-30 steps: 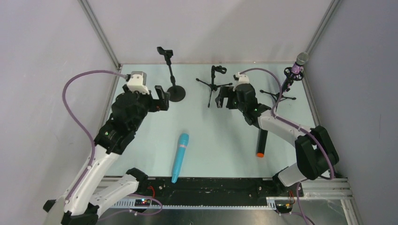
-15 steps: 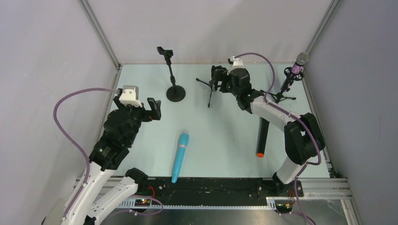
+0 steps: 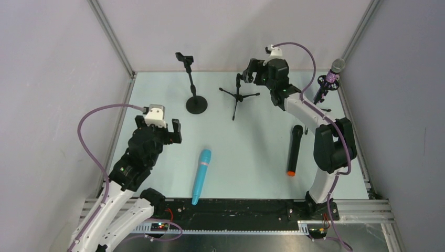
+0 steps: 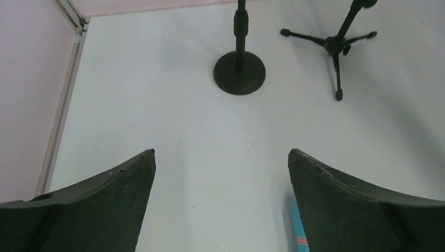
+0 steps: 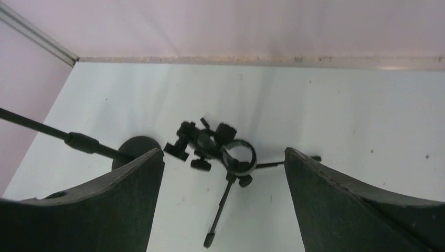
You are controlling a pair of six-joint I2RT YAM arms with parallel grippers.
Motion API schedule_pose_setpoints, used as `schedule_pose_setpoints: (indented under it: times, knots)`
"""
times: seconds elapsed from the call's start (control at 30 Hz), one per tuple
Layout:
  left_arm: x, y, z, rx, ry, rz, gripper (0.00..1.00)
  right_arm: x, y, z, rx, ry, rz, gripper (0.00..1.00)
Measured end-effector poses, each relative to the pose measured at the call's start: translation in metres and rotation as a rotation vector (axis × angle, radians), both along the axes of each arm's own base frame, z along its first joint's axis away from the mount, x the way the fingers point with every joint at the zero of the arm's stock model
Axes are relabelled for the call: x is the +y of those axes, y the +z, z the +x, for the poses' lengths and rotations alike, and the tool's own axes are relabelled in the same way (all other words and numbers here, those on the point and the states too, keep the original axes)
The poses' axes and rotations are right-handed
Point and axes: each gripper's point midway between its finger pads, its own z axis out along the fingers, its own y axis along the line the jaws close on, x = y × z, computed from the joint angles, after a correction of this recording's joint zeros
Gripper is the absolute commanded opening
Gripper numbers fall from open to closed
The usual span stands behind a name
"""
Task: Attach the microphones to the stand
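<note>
Right wrist view alone shows the open ring clip (image 5: 239,156) of the tripod stand (image 5: 220,207) between the spread, empty fingers of the right gripper (image 5: 222,151) (left gripper (image 4: 221,151) likewise).

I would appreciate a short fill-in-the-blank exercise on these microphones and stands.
The purple microphone sits on the far-right stand; ___ other microphones lie on the table.
In the top view, the turquoise microphone lies ___ of the black microphone.
The black microphone has an ___ end.
The open right gripper hovers over the middle stand, whose clip is ___.
Missing words: two, left, orange, empty.
</note>
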Motion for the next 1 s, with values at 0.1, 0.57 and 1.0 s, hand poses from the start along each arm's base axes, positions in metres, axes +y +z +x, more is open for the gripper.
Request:
schedule_pose_setpoints:
  times: [0.1,0.57,1.0]
  knots:
    - [0.000,-0.010,0.000,0.024,-0.002,0.017,1.00,-0.003,0.009,0.008,-0.028,0.040,-0.012,0.91]
    - [-0.003,-0.014,0.000,0.033,-0.019,0.022,0.98,0.013,0.006,0.051,-0.047,0.455,0.043,0.91]
    - [-0.006,-0.014,-0.001,0.034,-0.039,0.016,0.98,0.057,-0.026,0.020,0.029,0.623,0.010,0.88]
